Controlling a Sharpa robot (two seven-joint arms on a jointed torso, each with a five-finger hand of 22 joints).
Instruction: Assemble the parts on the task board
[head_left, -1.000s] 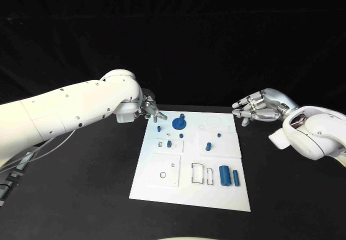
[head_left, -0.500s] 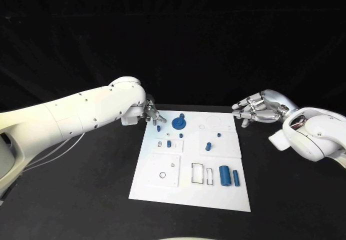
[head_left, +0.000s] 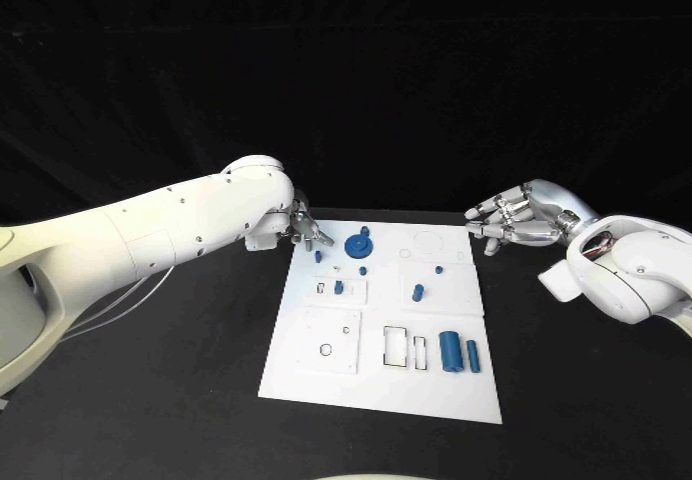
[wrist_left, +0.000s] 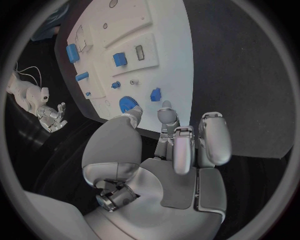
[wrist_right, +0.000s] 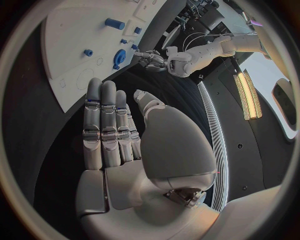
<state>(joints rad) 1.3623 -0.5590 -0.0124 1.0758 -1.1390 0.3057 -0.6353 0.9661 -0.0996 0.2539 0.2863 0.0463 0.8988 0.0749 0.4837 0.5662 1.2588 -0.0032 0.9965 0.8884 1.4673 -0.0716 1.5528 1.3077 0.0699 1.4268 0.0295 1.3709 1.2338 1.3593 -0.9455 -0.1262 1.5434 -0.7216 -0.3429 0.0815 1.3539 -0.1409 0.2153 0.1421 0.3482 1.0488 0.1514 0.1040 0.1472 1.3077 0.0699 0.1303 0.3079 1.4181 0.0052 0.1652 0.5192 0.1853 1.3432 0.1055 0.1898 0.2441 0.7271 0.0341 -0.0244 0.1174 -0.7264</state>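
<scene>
Reach stage, I judge: my left robot hand (head_left: 303, 228), fingers spread and holding nothing, hovers at the far left corner of the flat white task board (head_left: 335, 388) on the black worktop (head_left: 159, 400), just beside the toothed blue gear (head_left: 358, 245). Next comes a fine pinch on the small blue block left of the gear. Right robot hand (head_left: 515, 218) waits open beyond the far right corner.

You see two glossy white arms, left arm (head_left: 159, 225) dotted with small dark screws, a pale cable (head_left: 108, 300) trailing beneath; silver hands, left hand (head_left: 299, 226), right hand (head_left: 516, 218), grey palm pads.
</scene>
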